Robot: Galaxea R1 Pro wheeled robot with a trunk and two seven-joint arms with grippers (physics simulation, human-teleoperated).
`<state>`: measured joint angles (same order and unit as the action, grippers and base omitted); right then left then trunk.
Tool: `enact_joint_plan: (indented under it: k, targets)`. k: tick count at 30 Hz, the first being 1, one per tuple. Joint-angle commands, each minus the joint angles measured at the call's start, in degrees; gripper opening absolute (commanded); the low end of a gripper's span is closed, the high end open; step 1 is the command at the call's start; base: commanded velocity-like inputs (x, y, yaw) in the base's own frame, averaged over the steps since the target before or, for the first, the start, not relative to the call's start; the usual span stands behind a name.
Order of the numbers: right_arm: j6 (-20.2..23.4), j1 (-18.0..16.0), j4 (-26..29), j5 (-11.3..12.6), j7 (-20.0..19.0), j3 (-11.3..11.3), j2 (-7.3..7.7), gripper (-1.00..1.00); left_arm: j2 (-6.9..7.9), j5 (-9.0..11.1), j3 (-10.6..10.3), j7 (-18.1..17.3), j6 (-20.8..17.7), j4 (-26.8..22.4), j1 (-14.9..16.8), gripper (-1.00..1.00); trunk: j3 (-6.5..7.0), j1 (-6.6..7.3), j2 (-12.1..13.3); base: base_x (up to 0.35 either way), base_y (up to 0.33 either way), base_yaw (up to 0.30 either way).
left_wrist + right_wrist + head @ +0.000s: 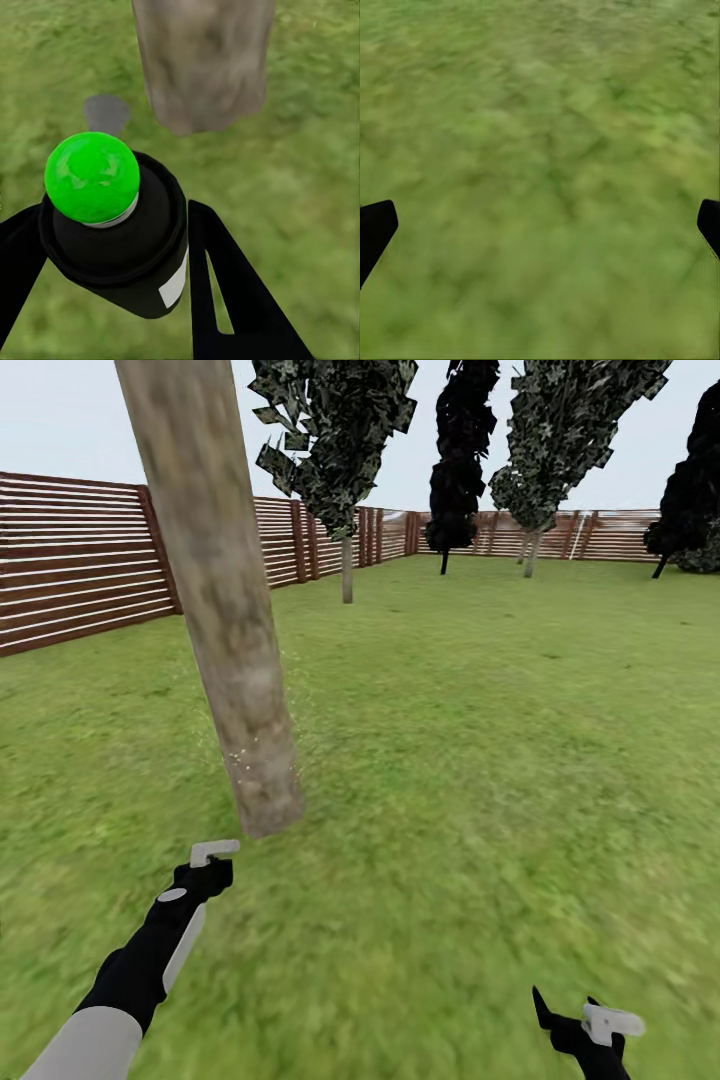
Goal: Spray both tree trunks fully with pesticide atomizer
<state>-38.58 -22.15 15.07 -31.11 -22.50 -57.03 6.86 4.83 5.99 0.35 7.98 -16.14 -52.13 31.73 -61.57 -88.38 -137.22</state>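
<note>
Gripping the pesticide atomizer, the left end effector aims its green-capped end at the tree trunk base. Right end effector hangs spread wide over grass.

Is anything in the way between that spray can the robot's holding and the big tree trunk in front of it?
Nothing visible. The pesticide atomizer, held in the left gripper, faces the tree trunk across bare grass.

We list: dark bushes standing by the far fence line, another dark bush at the right edge, and pale sky overhead.
</note>
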Motion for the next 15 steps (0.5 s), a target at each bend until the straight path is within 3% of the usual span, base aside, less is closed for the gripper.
enact_joint_plan:
  k: [1, 6, 8, 10, 15]
  targets:
    - [0.00, 0.00, 0.00, 0.00, 0.00, 0.00, 0.00, 1.00, 0.00, 0.06, 0.02, -0.04, 0.03, 0.06, 0.00, -1.00, 0.00, 0.00, 0.00, 0.111, -0.115, 0.184]
    - [0.00, 0.00, 0.05, 0.06, 0.00, -0.05, 0.08, 1.00, -0.15, -0.29, -0.89, -0.09, -1.28, 0.11, 1.09, -1.00, 0.00, 0.00, 0.00, 0.019, -0.020, 0.038]
    - [0.00, 0.00, 0.05, 0.04, 0.00, -0.09, 0.09, 1.00, -0.31, -0.16, -0.94, -0.34, -4.50, 2.50, 5.09, -1.00, 0.00, 0.00, 0.00, 0.000, 0.000, 0.001]
    - [0.00, 0.00, 0.05, 0.07, 0.00, -0.06, 0.09, 1.00, -0.91, -0.33, -0.94, -0.41, -8.01, 8.94, 12.15, -1.00, 0.00, 0.00, 0.00, 0.005, 0.000, 0.000]
    - [0.00, 0.00, 0.05, 0.00, 0.00, -0.01, 0.02, 1.00, -1.34, -0.48, -1.01, -0.50, -8.61, 9.02, 13.04, -1.00, 0.00, 0.00, 0.00, 0.298, 0.000, 0.000]
